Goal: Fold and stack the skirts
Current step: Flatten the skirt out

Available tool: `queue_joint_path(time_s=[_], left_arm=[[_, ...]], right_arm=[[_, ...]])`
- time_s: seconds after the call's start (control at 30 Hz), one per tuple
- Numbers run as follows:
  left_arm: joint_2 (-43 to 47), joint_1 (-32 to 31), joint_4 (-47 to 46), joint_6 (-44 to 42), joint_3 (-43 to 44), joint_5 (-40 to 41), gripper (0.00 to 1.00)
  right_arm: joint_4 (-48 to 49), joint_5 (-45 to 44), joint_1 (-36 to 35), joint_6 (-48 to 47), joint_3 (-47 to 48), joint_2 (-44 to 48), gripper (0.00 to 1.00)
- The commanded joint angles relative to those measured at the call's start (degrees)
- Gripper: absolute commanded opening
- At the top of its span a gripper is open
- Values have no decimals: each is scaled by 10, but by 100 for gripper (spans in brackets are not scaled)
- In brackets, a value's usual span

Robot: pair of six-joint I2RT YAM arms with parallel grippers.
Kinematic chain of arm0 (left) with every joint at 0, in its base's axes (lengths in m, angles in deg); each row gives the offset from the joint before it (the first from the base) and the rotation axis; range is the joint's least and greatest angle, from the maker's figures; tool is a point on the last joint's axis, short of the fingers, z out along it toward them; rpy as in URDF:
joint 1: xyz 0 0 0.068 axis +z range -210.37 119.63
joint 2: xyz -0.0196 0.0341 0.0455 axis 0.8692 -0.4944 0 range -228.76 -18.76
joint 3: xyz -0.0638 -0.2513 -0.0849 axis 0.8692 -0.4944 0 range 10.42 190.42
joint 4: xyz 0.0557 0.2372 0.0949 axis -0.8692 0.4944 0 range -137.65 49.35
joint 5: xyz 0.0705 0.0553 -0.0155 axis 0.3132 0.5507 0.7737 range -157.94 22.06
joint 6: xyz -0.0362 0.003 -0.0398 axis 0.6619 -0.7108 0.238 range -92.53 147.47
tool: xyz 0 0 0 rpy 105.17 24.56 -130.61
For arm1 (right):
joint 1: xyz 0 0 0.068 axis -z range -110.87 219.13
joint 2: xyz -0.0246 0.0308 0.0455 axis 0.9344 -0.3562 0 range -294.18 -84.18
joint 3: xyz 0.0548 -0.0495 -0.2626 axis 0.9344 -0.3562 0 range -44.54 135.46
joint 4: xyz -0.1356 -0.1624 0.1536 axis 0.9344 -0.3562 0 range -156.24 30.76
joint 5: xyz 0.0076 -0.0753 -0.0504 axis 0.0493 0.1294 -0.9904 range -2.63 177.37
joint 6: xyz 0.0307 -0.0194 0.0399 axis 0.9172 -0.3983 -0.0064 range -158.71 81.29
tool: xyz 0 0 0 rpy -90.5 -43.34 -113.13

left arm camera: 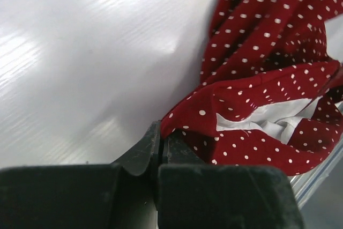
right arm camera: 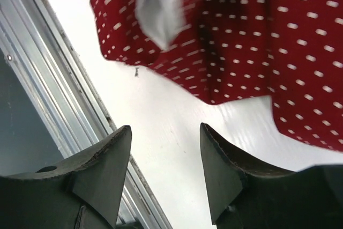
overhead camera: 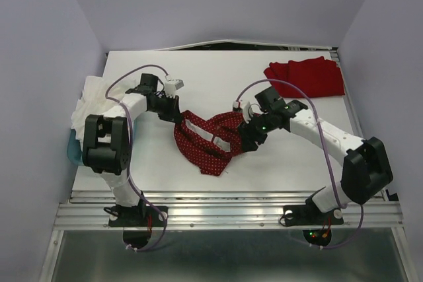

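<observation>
Dark red dotted skirt (overhead camera: 208,140) bunched mid-table between both arms; plain red skirt (overhead camera: 307,77) lying at far right corner, well apart.

Risk: pinned at one edge only, so likely to drag into a twist instead of spreading if pulled; may also slip from so thin a pinch.

Fingers: left gripper (left arm camera: 161,146) clamped tight on dotted skirt edge; right gripper (right arm camera: 166,154) parted roughly halfway, empty, over bare table (right arm camera: 177,116), hem just beyond fingertips.

I'm seeing white arm links (overhead camera: 317,130) with chunky black joints (overhead camera: 106,140), purple cables (overhead camera: 153,66) looping along both, green lights (overhead camera: 264,125) glowing behind my right hand (right arm camera: 166,132).
</observation>
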Motion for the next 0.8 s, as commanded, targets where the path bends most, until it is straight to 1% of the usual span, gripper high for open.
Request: queue_joint_path(time_s=[0.0, 0.1, 0.13, 0.3, 0.37, 0.43, 0.53, 0.63, 0.67, 0.7, 0.73, 0.77], left_arm=[[-23, 26, -2, 48, 23, -44, 0], [-19, 26, -7, 51, 15, -39, 0], [-18, 26, -8, 50, 13, -38, 0], [-22, 26, -7, 46, 7, -31, 0], [-22, 26, -9, 46, 6, -30, 0], [-23, 26, -9, 46, 8, -28, 0], [-24, 26, -7, 46, 11, -29, 0], [-22, 26, -7, 46, 10, -27, 0], [-21, 26, -7, 45, 9, -27, 0], [-18, 26, -7, 40, 8, -27, 0], [-12, 26, -6, 36, 7, -28, 0], [-8, 26, -4, 31, 6, -28, 0]], right_arm=[[45, -22, -44, -6, -13, -14, 59], [80, -39, -91, 3, -19, -29, 61], [87, -58, -99, 7, -20, -37, 61], [150, -98, -114, 41, -24, -67, 61], [154, -94, -114, 56, -12, -80, 61], [144, -68, -120, 75, 10, -113, 61], [147, -74, -120, 103, 24, -134, 61], [144, -133, -120, 121, 39, -161, 52], [145, -162, -120, 121, 42, -160, 41], [145, -177, -120, 120, 42, -157, 35], [146, -208, -120, 119, 41, -143, 25], [146, -208, -120, 115, 40, -133, 20]])
